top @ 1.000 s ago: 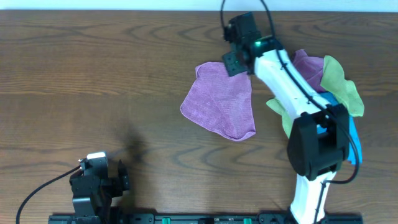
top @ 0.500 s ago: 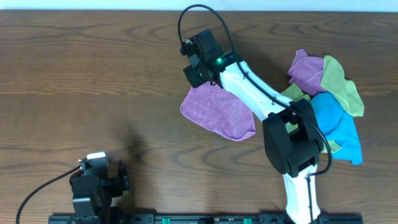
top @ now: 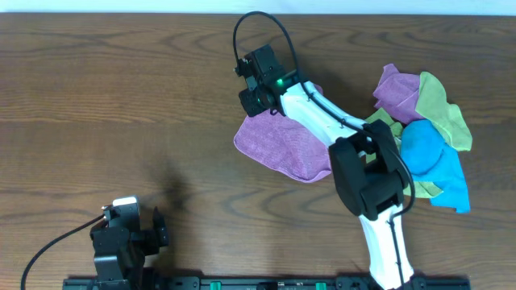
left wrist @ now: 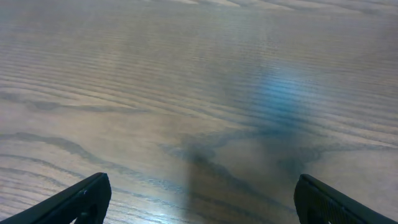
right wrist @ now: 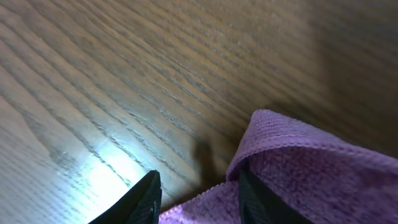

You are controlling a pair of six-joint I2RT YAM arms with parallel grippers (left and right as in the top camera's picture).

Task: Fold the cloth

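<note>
The lilac-purple cloth (top: 286,145) lies on the wooden table (top: 121,89) a little right of centre, with its far edge bunched up. My right gripper (top: 258,98) is at that far left edge. In the right wrist view its fingers (right wrist: 144,200) stand close together with a fold of the cloth (right wrist: 298,180) between them; the gripper (right wrist: 199,202) is closing on it just above the wood. My left gripper (top: 157,229) rests at the near left, far from the cloth. In the left wrist view it (left wrist: 208,211) is open and empty above bare wood.
A pile of other cloths lies at the right: a similar purple one (top: 399,87), a yellow-green one (top: 442,109) and a bright blue one (top: 439,165). My right arm (top: 367,173) crosses over the cloth's right side.
My right gripper has swung left from the cloth's far right corner to its far left edge. Little movement in the last half second. The left arm is still.
</note>
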